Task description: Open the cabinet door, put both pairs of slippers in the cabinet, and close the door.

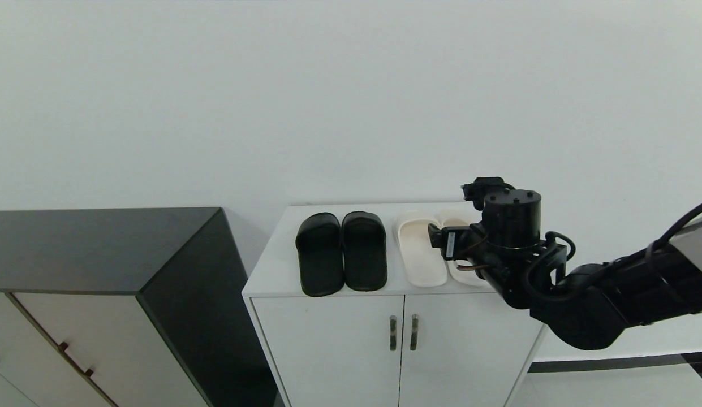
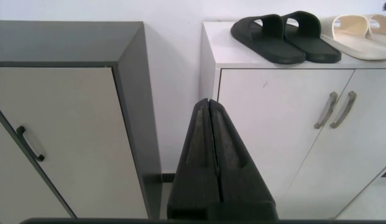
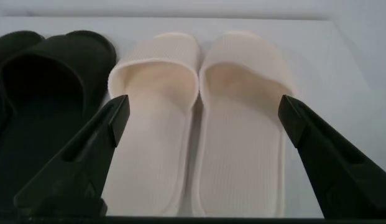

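Though not yet stowed, cream slippers [image 1: 421, 254]: side by side on top of the white cabinet [image 1: 271, 265], toward its right end, toes to the wall.
Black slippers [image 1: 362, 251]: on the same top, just beside the cream pair, nearer the left end.
Cabinet doors [image 1: 328, 350]: both closed, with the handles [image 1: 393, 332] close together at the middle seam.
Right gripper [image 3: 203, 106]: spread wide over the cream pair, one finger to either side. Probably not touching yet, though contact is hard to judge from the wrist view.
Left gripper [image 2: 208, 106]: clenched on nothing, out in front of the gap between the two cabinets, well apart from the handles.
Dark cabinet [image 1: 102, 249]: just left of the white one.
Done: nothing, by the look of it; no door opened, no pair moved.
Left: opening a door, setting both pairs inside, closing up.
Step in hand: seemingly a grasp on the cream pair ahead of the door.
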Robot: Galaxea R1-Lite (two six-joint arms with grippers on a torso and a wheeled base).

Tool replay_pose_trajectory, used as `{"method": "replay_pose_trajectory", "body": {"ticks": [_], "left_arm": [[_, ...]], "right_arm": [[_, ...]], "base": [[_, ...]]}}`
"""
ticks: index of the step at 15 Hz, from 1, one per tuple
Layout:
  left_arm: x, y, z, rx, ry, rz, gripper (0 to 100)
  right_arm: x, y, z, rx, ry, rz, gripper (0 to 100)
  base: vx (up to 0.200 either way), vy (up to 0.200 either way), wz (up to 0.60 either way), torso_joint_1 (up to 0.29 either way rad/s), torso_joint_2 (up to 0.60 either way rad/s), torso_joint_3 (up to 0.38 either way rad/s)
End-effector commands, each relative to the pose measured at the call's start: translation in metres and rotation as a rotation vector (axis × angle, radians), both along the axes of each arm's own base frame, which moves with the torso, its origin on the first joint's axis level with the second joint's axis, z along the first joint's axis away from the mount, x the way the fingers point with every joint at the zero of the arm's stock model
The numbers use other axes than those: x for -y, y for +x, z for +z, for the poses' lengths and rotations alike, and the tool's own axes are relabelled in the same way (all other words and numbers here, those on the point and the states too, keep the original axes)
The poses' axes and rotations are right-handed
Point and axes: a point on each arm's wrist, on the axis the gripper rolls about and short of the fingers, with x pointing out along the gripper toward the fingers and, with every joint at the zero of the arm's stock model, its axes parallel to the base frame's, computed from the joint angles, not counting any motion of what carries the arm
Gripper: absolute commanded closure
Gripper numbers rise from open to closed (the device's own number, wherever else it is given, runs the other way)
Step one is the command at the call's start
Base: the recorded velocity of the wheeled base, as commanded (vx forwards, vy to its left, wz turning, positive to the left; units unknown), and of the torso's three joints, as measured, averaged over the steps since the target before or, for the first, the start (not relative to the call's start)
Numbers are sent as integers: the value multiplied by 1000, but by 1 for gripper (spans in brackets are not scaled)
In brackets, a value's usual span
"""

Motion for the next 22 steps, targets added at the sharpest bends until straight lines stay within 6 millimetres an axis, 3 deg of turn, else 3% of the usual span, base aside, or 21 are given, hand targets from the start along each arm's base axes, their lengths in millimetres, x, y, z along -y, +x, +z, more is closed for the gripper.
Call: {"method": "replay_pose_trajectory", "body": {"ticks": [1, 5, 10, 20, 21, 22], "left_arm": [[0, 0, 0, -3, 0, 1, 100], [0, 0, 0, -3, 0, 1, 100], [0, 0, 0, -3, 0, 1, 100], [0, 0, 0, -3, -2, 1, 100], [0, 0, 0, -3, -2, 1, 100], [0, 0, 0, -1, -2, 1, 100]], "right_arm": [[-7, 17, -15, -19, -17, 20, 0], [-12, 40, -23, -24, -36, 20, 0], [-14, 53, -37, -52, -51, 19, 0], [-16, 101, -42, -48, -43, -22, 0], [-16, 103, -44, -49, -43, -25, 100], [-15, 107, -47, -49, -43, -29, 100]], "base": [[0, 0, 0, 0, 0, 0], [0, 0, 0, 0, 0, 0], [0, 0, 0, 0, 0, 0], [0, 0, 0, 0, 0, 0], [0, 0, 0, 0, 0, 0], [0, 0, 0, 0, 0, 0]]}}
